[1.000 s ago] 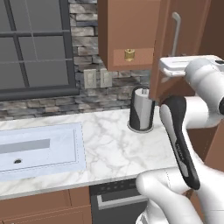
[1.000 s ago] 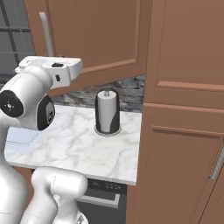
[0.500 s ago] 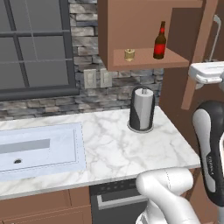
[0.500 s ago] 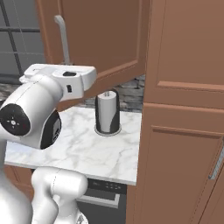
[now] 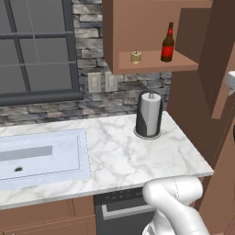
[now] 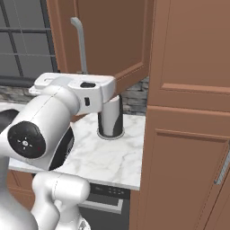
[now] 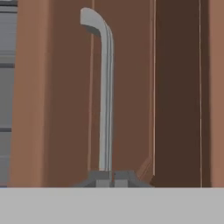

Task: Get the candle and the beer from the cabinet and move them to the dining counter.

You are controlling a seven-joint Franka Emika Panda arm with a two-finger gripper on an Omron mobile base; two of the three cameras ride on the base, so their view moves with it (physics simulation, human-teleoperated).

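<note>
Standing ajar, the cabinet (image 5: 151,34) door's handle (image 7: 104,92) rises from the end effector closed around it (image 7: 109,177).

A home kitchen is shown: a marble counter (image 5: 124,156) with an inset sink (image 5: 41,158) is set under a window (image 5: 36,46), backed by stone tiles, with wooden cabinets (image 6: 188,112) and a paper towel roll (image 5: 148,114).

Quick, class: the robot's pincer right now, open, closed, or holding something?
Pincer: closed on the cabinet door's handle.
</note>
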